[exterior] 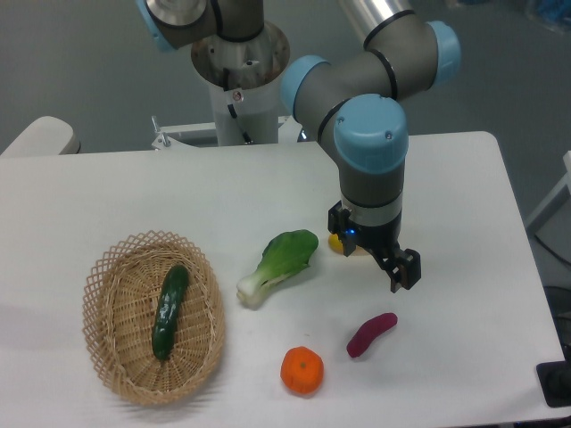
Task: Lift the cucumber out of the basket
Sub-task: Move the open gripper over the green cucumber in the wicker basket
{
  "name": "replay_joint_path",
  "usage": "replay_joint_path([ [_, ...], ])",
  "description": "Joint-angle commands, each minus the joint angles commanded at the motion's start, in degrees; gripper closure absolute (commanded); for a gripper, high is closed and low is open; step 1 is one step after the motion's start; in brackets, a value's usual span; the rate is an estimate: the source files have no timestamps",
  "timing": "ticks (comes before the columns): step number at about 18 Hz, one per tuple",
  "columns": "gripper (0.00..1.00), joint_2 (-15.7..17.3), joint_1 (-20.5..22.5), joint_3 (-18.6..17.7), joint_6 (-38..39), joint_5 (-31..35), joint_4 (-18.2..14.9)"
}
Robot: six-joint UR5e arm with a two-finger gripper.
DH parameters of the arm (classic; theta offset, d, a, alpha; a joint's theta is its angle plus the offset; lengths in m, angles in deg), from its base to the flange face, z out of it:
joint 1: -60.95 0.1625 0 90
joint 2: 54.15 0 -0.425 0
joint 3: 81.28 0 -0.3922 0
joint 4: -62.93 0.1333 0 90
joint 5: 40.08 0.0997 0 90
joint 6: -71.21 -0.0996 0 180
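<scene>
Cucumber [169, 311] lying in basket [107, 267], not yet grasped.
Claw [393, 267] hovering well apart, seemingly empty; its opening is unclear.

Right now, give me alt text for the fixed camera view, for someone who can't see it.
A dark green cucumber lies in a wicker basket at the white table's left, while the robot hand hovers far right, above a purple sweet potato. Bok choy and an orange sit between.

Robotics lab: pedestal-mounted arm [375, 98] at white table [134, 192]
</scene>
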Motion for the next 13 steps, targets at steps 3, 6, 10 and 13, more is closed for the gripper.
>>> replay_joint_path([
  [3,0.0,0.0,0.09,0.26,0.0,0.0,-0.17],
  [6,0.0,0.53,-0.17,0.09,0.35,-0.09,-0.09],
  [10,0.0,2.19,-3.77,-1.93,7.78,0.0,-0.09],
  [13,0.0,3.08,-8.24,-2.11,24.21,-0.09,0.0],
])
